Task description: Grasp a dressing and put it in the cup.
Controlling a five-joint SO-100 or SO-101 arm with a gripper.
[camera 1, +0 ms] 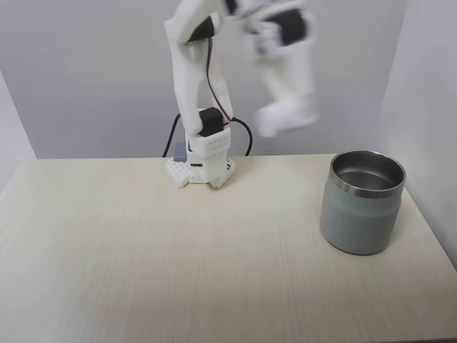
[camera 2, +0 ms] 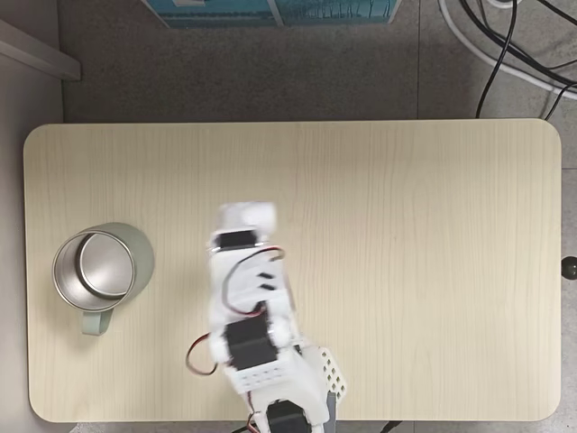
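- I see the cup [camera 1: 363, 202] standing upright near the right edge of the surface [camera 1: 178, 257] in a fixed view; its outside is pale grey-green, its rim and inside shiny steel.
- In the fixed view from above, the cup [camera 2: 102, 268] sits near the left edge of the surface [camera 2: 406, 225], and what looks like a short stub or handle sticks out from its lower side there.
- I cannot make out the dressing on the surface, and what I see of the cup's inside looks like bare steel.
- The jaws [camera 1: 285, 118] hang blurred in the air, high above the surface, left of the cup and well apart from it.
- From above, the jaws [camera 2: 246, 216] show as a white blur just right of the cup, over bare wood.
- I cannot tell how far the jaws are parted, nor whether they hold anything; the blur hides it.
- The arm's base [camera 1: 202, 161] stands at the far edge of the surface, with dark cables behind it.
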